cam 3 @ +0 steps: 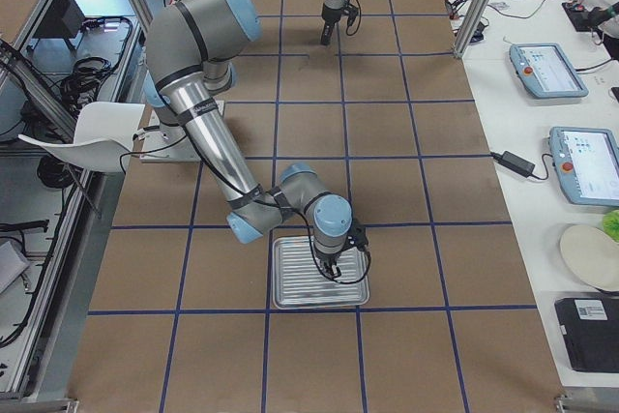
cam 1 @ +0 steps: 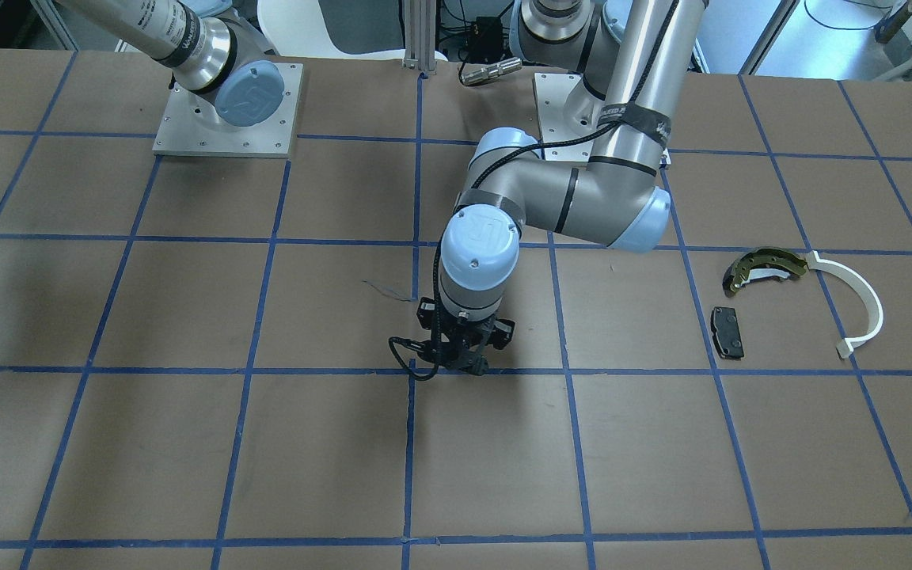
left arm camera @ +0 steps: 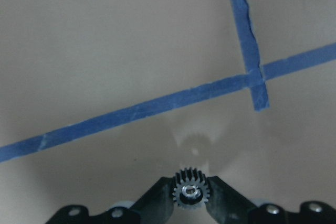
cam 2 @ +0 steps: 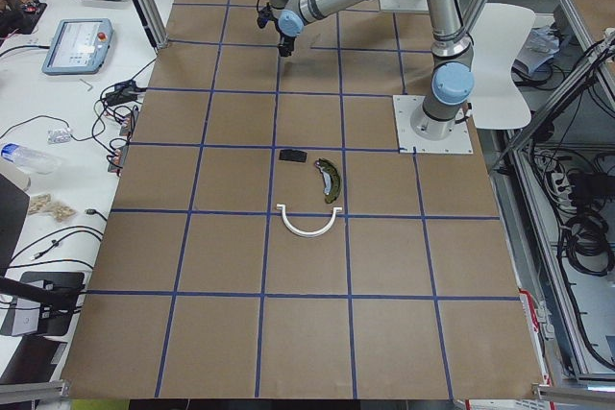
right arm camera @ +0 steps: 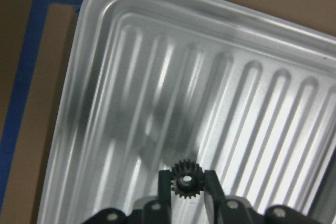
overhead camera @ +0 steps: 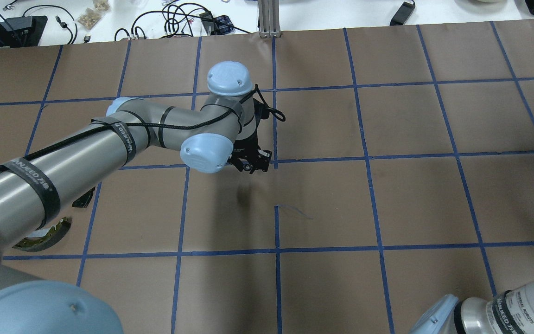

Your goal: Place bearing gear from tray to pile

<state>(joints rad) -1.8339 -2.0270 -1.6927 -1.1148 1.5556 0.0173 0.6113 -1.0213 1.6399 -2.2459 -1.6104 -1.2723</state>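
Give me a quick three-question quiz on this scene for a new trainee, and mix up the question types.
1. True or false: the left gripper is empty.
2. Multiple choice: the right gripper grips a second gear. What lies under it? A) bare table paper B) the metal tray C) the white arc
3. Short answer: name the three parts in the pile.

Key
1. False: it is shut on a gear, above the taped table.
2. B
3. The brake shoe, the white arc and the black pad.
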